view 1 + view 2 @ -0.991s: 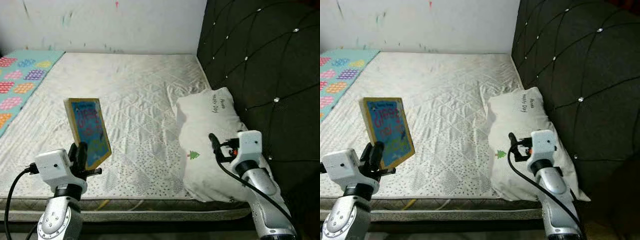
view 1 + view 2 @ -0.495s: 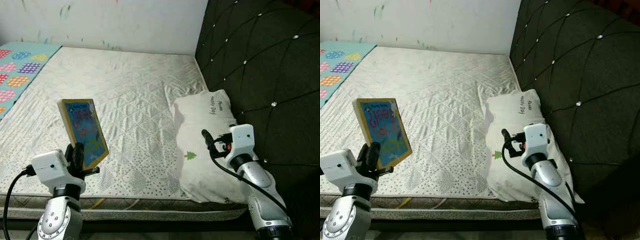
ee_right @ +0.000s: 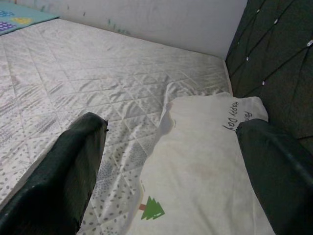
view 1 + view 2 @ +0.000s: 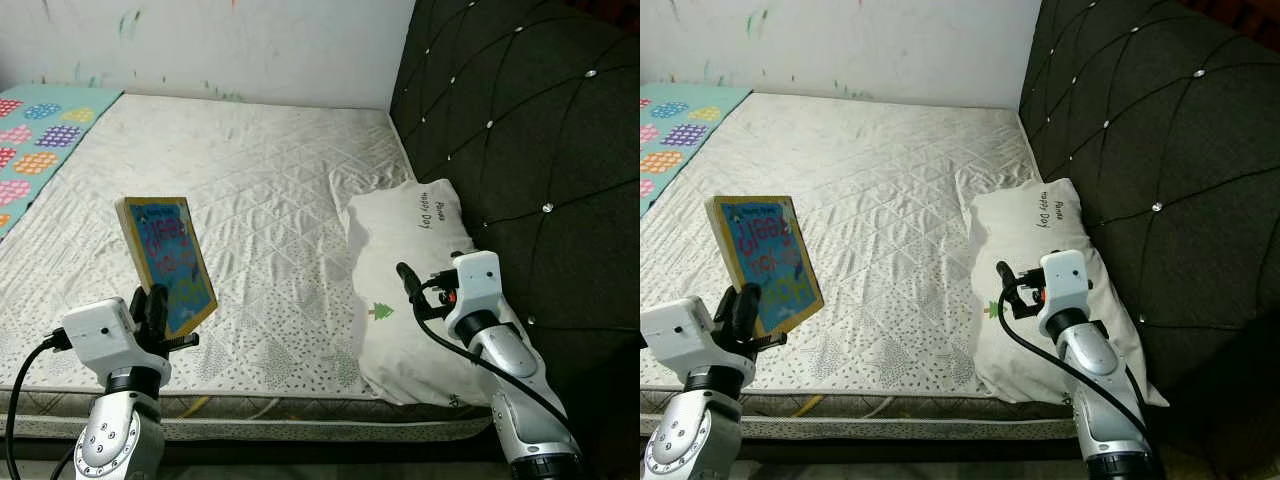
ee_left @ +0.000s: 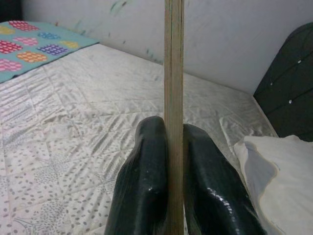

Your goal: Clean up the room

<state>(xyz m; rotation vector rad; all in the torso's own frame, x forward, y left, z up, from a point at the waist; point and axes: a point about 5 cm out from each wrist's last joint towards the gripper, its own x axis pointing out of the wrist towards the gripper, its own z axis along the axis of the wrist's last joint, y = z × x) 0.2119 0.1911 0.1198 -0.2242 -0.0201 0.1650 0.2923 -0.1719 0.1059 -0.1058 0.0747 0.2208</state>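
A robot at a bed, holding a book.
The white mattress (image 4: 260, 200) sits by a white wall (image 4: 220, 45) and a dark padded headboard (image 4: 520, 130); the left gripper (image 5: 168, 161) pinches the book (image 4: 170, 262) upright; the right gripper (image 3: 166, 161) spreads wide above the pillow (image 4: 410, 290), holding nothing.

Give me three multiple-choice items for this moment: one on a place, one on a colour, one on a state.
1. Where does the pillow lie?
A. against the dark headboard
B. on the floor
C. at the mattress's left edge

2. The cover of the book is mostly:
A. red
B. blue
C. black

3. The left gripper is:
A. open and bare
B. shut on the book
C. pressed on the pillow

Answers: 1 A, it rests beside the tufted headboard; 2 B, the cover shows blue; 3 B, both fingers clamp the book's edge, while the right gripper is open above the pillow.
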